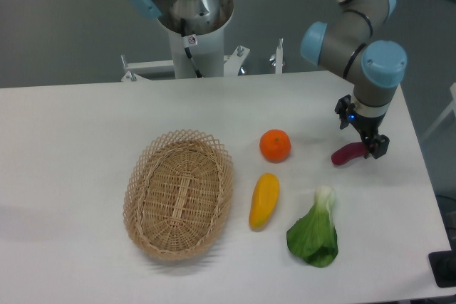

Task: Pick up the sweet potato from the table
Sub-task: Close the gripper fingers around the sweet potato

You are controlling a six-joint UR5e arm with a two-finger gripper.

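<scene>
The black two-finger gripper (368, 146) is open above the right end of the small purple-magenta sweet potato (347, 154), whose other end points left. The tuber touches the white matte table (71, 147). A round orange fruit (275, 145) sits to its left, a yellow-orange elongated vegetable (263, 201) and a leafy green bok choy (315, 233) lie nearer the camera, and an oval woven wicker basket (179, 194) stands farther left.

Bright, even overhead light falls on the white tabletop (85, 147). Shadows are soft and faint, darkest under the basket (179, 194) rim. The picture is sharp, with no glare.
</scene>
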